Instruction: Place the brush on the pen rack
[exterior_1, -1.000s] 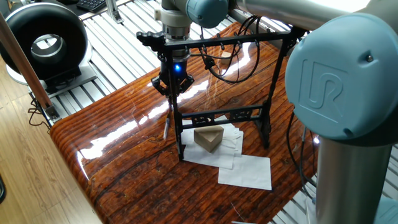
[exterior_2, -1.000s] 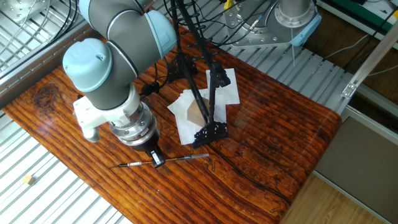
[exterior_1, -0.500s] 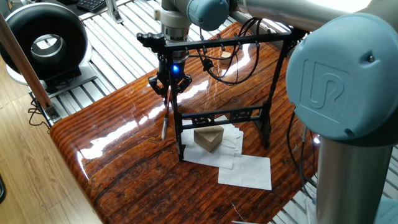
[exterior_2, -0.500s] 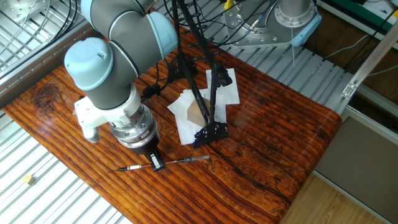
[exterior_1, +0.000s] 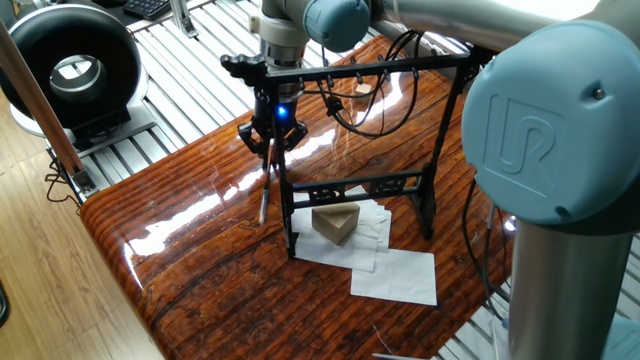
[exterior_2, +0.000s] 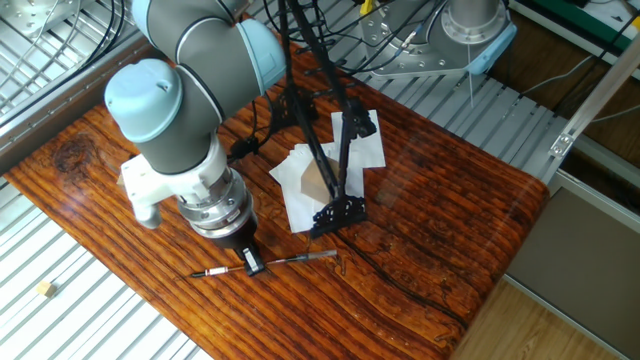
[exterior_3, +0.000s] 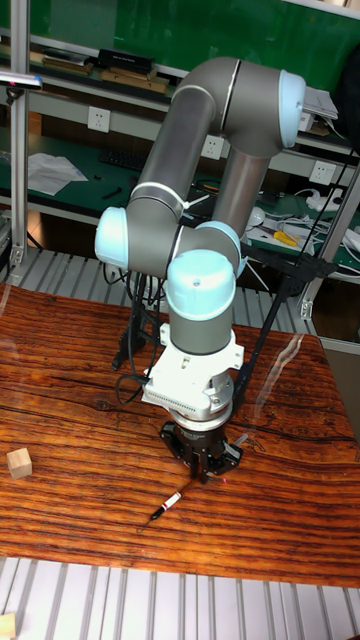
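- One fixed view shows the tool (exterior_1: 270, 135) pinching the brush (exterior_1: 266, 190) near its middle, so the dark shaft lies about level just left of the pen rack (exterior_1: 360, 150), its tip close above the bench (exterior_1: 180, 260).
- From the other fixed view the brush (exterior_2: 262, 263) reads as a thin line under the tool (exterior_2: 247, 258), near the rack's foot (exterior_2: 336, 212); whether the tip touches the wood I cannot tell.
- Judged step: lift and carry the brush up to the top crossbar (exterior_1: 370, 68) and its pegs. A straight rise first seems wise, since the shaft is slim and could swing or slip in the grip.
- Approach from the left side of the rack looks safest; the black cables (exterior_1: 370, 100) drape behind the crossbar and could snag.
- Open bench lies to the near left; the wooden block (exterior_1: 336, 222) and white paper sheets (exterior_1: 395, 272) sit under the rack, out of the path.
- Tall fixed view shows a small wooden cube (exterior_3: 18, 463) well apart at the left edge.
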